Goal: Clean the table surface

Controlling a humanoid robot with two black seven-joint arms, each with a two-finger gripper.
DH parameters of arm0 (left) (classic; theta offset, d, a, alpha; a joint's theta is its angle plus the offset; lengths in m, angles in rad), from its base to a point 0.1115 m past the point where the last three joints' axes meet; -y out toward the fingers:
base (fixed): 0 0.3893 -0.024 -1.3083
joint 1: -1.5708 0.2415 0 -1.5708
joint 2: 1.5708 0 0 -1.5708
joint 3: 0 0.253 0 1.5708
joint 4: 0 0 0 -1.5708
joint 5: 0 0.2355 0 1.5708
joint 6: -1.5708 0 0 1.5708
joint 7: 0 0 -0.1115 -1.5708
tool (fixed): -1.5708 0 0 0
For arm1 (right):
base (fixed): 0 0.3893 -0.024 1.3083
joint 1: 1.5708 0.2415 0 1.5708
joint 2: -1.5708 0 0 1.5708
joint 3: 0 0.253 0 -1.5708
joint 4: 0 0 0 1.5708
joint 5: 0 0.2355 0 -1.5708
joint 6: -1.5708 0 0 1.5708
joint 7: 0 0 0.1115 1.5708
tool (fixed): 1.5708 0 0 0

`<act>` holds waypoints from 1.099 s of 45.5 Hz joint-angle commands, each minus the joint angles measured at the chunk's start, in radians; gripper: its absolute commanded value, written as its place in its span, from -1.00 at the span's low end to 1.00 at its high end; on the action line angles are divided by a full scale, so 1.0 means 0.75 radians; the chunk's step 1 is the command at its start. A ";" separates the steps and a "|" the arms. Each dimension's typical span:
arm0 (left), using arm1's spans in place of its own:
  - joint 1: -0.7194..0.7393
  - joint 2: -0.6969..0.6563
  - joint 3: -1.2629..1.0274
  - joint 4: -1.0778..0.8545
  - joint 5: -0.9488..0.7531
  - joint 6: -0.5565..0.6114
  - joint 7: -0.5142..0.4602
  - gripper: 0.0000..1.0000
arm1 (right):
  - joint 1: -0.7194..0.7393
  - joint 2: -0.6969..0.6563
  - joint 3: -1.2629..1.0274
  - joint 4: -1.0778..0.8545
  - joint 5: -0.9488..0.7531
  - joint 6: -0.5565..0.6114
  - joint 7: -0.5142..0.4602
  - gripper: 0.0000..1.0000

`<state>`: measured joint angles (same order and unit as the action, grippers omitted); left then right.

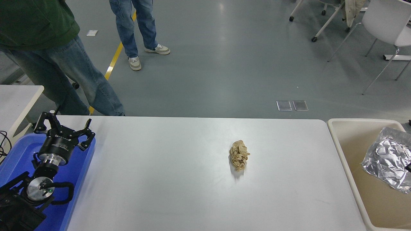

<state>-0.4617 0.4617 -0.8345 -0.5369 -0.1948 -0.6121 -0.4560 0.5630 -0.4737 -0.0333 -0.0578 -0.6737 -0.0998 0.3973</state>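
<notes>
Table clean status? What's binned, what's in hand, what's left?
Done: nothing visibly settled in the beige bin yet. In hand: a crumpled silver foil bag sits over the bin at the right edge; whatever holds it is barely in frame, so I can't tell if it's released. Left: one crumpled brown paper wad mid-table on the table surface. Left claw is parked open over the blue tray.

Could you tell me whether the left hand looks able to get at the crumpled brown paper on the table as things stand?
Probably yes: the left hand is open, and only bare table lies between it and the paper. Reach itself is uncertain.
</notes>
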 commanded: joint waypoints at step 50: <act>0.000 0.000 0.000 0.000 0.000 0.000 0.001 1.00 | 0.092 -0.007 0.006 -0.005 0.354 0.010 -0.139 1.00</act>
<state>-0.4618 0.4617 -0.8345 -0.5369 -0.1949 -0.6121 -0.4561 0.6007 -0.4758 -0.0332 -0.0617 -0.4946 -0.0943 0.2954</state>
